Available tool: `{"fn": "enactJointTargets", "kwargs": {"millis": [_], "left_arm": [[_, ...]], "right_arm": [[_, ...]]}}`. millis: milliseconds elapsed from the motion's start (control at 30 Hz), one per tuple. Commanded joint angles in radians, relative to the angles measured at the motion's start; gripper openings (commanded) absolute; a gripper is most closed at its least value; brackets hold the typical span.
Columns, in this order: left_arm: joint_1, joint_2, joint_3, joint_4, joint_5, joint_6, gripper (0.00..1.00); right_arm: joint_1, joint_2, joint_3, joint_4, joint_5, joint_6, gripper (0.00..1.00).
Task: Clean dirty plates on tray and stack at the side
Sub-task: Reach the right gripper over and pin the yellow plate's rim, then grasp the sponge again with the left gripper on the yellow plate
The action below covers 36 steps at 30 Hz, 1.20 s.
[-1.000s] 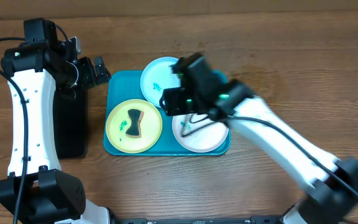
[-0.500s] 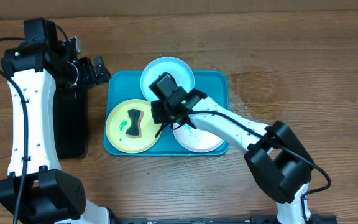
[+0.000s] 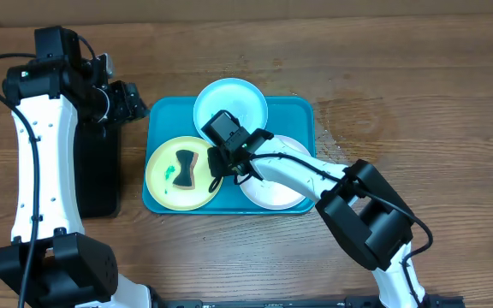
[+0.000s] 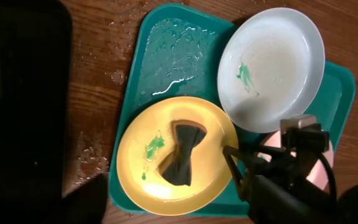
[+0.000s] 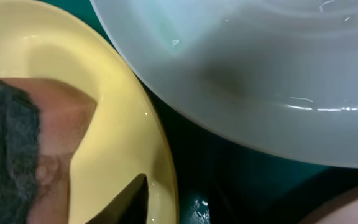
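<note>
The turquoise tray holds three plates. The yellow-green plate at front left carries a dark sponge and teal smears. At the back lies the pale mint plate with a teal smear, and at front right the white plate. My right gripper is low at the yellow plate's right rim. One finger is inside the rim of the yellow plate, and the jaws stand apart, gripping nothing. My left gripper hovers open and empty left of the tray.
A black rectangular tray lies on the wooden table left of the turquoise one, under my left arm. Water drops wet the turquoise tray's back left corner and the wood beside it. The right arm reaches across the white plate.
My right gripper has come down to the yellow plate's right rim, its jaws narrowing. The left gripper's jaws have narrowed a little; that arm stayed put.
</note>
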Motion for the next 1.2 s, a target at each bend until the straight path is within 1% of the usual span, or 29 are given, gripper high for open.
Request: {"fn": "enactJointTargets", "kwargs": {"millis": [0, 100, 167, 300, 400, 500, 800, 867, 933, 1033, 1167], "left_arm": [[-0.028, 0.010, -0.030, 0.008, 0.042, 0.008, 0.59], [-0.049, 0.011, -0.100, 0.037, 0.041, 0.012, 0.59], [-0.064, 0.011, -0.168, 0.075, 0.045, 0.012, 0.59], [-0.094, 0.011, -0.309, 0.184, 0.045, 0.021, 0.64], [-0.119, 0.011, -0.394, 0.267, 0.045, 0.019, 0.64], [-0.137, 0.011, -0.453, 0.325, 0.061, 0.018, 0.59], [-0.196, 0.027, -0.590, 0.480, 0.058, 0.008, 0.55], [-0.199, 0.040, -0.598, 0.491, 0.033, 0.007, 0.55], [-0.199, 0.065, -0.599, 0.491, -0.040, -0.007, 0.55], [-0.199, 0.106, -0.599, 0.486, -0.038, -0.009, 0.52], [-0.199, 0.155, -0.599, 0.483, -0.033, -0.009, 0.42]], "right_arm": [[0.005, 0.022, 0.000, -0.006, 0.007, 0.006, 0.25], [0.005, 0.022, 0.000, -0.006, 0.007, 0.007, 0.15], [0.005, 0.022, 0.000, -0.010, 0.007, 0.007, 0.15], [0.005, 0.022, 0.000, -0.018, 0.000, 0.006, 0.14], [0.005, 0.022, 0.000, -0.026, 0.000, 0.006, 0.14], [0.005, 0.022, 0.000, -0.027, 0.000, 0.006, 0.14], [0.004, 0.022, 0.001, -0.029, 0.000, 0.006, 0.10], [0.004, 0.022, 0.001, -0.029, 0.000, 0.006, 0.10], [0.004, 0.022, 0.001, -0.029, 0.000, 0.006, 0.10], [0.004, 0.022, 0.001, -0.029, 0.000, 0.006, 0.10], [0.004, 0.022, 0.001, -0.028, 0.000, 0.006, 0.10]]}}
